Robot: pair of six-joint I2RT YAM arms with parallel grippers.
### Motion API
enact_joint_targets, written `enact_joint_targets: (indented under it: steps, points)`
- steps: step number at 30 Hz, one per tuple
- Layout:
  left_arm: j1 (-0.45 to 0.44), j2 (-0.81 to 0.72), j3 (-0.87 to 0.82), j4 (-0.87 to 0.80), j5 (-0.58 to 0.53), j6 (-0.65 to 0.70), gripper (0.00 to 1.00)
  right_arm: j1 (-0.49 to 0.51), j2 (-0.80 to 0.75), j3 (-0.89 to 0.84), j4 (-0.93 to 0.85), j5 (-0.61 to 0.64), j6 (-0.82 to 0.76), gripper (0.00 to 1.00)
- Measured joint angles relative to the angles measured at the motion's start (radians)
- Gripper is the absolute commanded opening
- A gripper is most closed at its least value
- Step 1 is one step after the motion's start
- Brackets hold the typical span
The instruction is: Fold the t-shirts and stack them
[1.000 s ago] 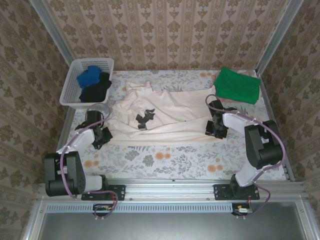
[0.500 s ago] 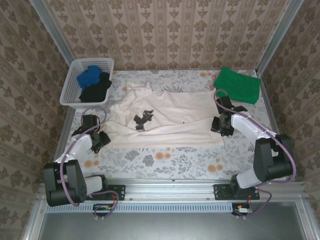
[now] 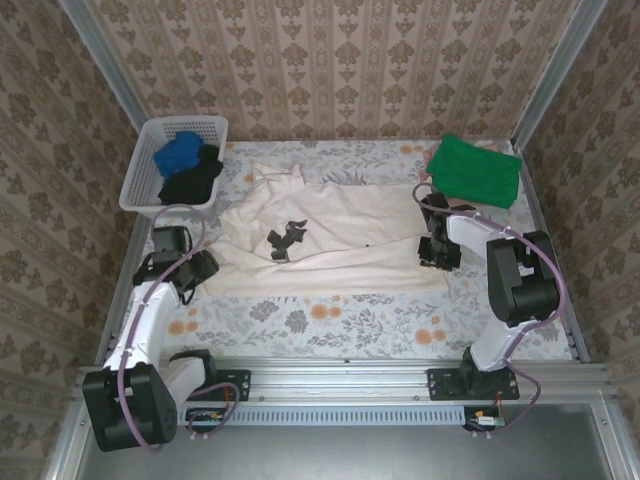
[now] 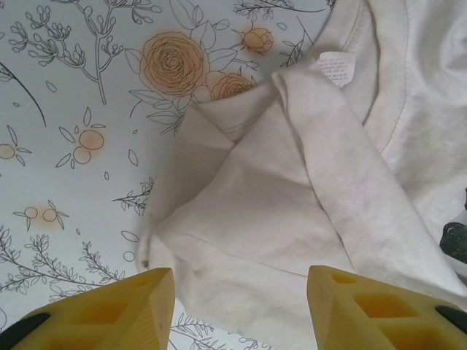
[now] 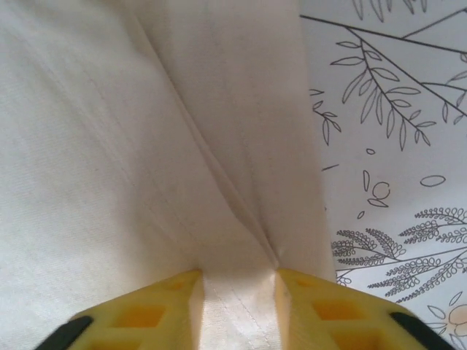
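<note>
1. Here, the shirt (image 3: pixel 330 235) lies across the table (image 3: pixel 300 320), spanning 9 to 3 o'clock.
2. Left tool (image 4: pixel 241 284) gapes empty over its collar end; right tool (image 5: pixel 237 281) narrowly straddles a fold, grip unclear.
3. Pinch both ends evenly, keeping cloth taut.

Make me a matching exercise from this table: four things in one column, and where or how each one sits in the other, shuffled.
Things:
1. cream t-shirt
2. green t-shirt
3. black t-shirt
4. left claw

Places and states:
a. folded, at the far right corner
b. open, over the cream shirt's left edge
c. in the basket, beside a blue one
d. spread across the middle of the table

Pairs: 1-d, 2-a, 3-c, 4-b
</note>
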Motion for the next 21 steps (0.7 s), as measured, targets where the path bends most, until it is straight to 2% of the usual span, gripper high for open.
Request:
enact_joint_targets:
  steps: [6, 14, 21]
  points:
    - [0.000, 0.030, 0.000, 0.002, 0.007, 0.013, 0.52, 0.000, -0.010, 0.000, -0.002, 0.008, -0.005, 0.00]
    - [0.000, 0.046, 0.000, 0.006, 0.011, 0.023, 0.52, 0.000, -0.064, 0.000, -0.030, 0.025, -0.011, 0.00]
    - [0.000, 0.045, 0.000, 0.010, 0.018, 0.028, 0.52, 0.038, -0.207, -0.011, -0.115, 0.025, 0.053, 0.00]
